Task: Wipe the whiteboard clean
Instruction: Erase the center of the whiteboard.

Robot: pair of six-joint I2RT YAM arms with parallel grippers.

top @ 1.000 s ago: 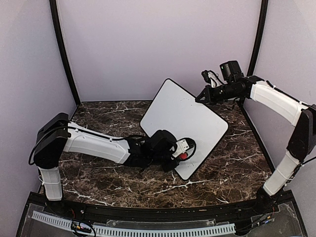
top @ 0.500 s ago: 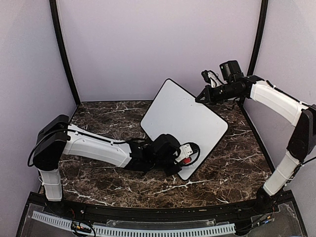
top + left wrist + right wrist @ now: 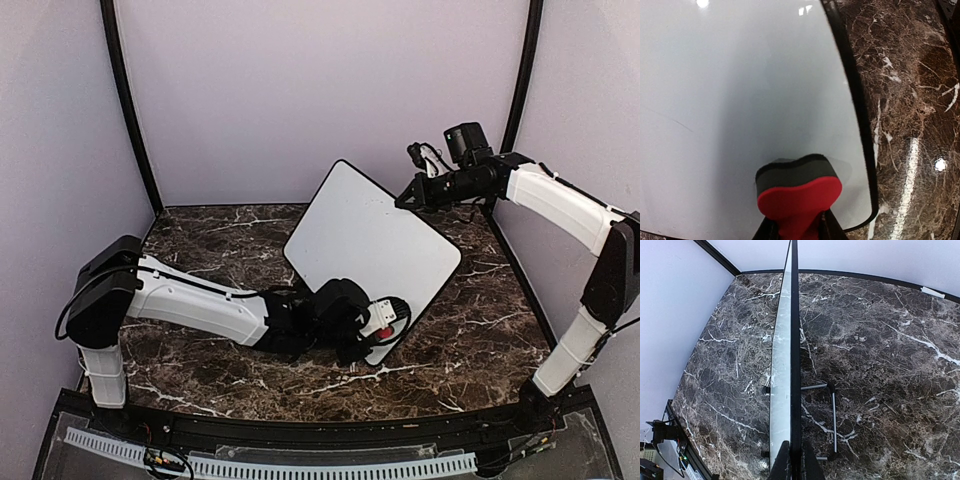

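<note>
whiteboard [image 3: 370, 250] stands tilted on the marble bench [image 3: 200, 250]; right claw [image 3: 405, 197] clamped shut on its upper edge; left claw [image 3: 383, 322] grips red eraser [image 3: 799, 187], dark felt face pressed against the board's near corner

One whiteboard [image 3: 372, 240], one red eraser [image 3: 798, 192], one marble table [image 3: 470, 335], two grippers: left gripper [image 3: 388, 320], right gripper [image 3: 404, 197].

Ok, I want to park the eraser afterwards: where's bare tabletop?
Bare table back left, between the left wall and the whiteboard, and front right, between the board's near corner and the right arm. Crowded: front centre, with the left arm, left gripper and eraser.
</note>
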